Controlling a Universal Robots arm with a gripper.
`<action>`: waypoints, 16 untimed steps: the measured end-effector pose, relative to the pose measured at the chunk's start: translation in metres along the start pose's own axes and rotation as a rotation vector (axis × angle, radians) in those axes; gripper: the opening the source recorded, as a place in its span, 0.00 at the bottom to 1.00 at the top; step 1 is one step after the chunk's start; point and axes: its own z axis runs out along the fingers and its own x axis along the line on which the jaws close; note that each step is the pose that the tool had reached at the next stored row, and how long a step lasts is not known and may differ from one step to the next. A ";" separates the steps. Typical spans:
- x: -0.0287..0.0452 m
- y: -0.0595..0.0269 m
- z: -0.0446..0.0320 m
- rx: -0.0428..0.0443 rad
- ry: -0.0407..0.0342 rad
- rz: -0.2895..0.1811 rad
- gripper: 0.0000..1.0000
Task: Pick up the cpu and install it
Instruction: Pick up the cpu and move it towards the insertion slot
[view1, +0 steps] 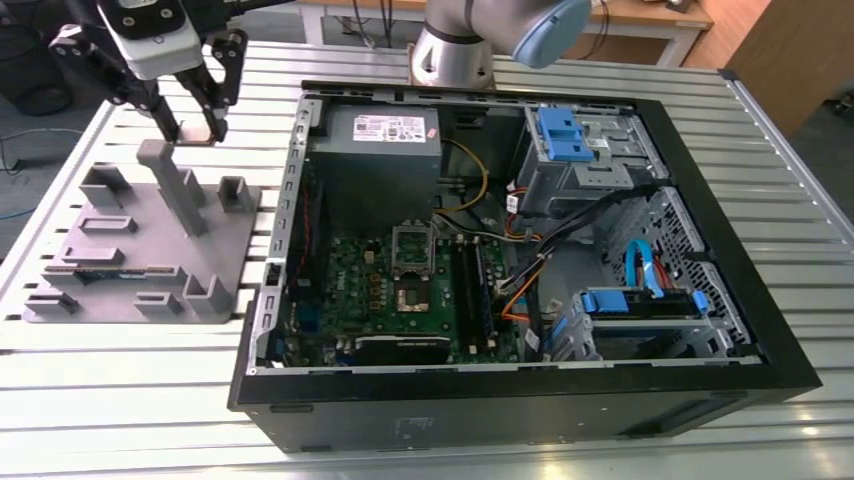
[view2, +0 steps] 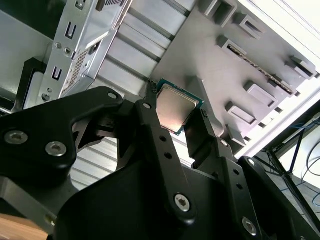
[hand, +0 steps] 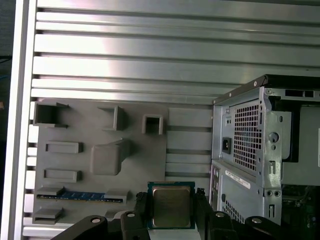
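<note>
While above the slatted metal table (view1: 134, 400), cpu (hand: 171, 206) in the tool (view1: 195, 133)

Your black two-fingered pincer (view1: 191, 128) hangs fingers-down at the exterior view's left, its fingers (view2: 155, 130) clamped on opposite edges of the small flat square silvery-topped cpu (view2: 176, 107), your grey, blue-capped arm (view1: 461, 50) standing to its right.

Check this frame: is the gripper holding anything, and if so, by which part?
Yes. In the first wrist view the gripper holds the cpu, clamped by two opposite side edges, one finger on each, with its metal top left uncovered.
</note>
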 end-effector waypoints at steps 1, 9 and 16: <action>-0.0005 0.0000 0.0000 0.0000 0.0000 0.000 0.47; -0.0048 -0.0001 0.0001 0.0000 0.0000 0.000 0.47; -0.0083 -0.0002 0.0002 0.0000 0.0000 0.000 0.47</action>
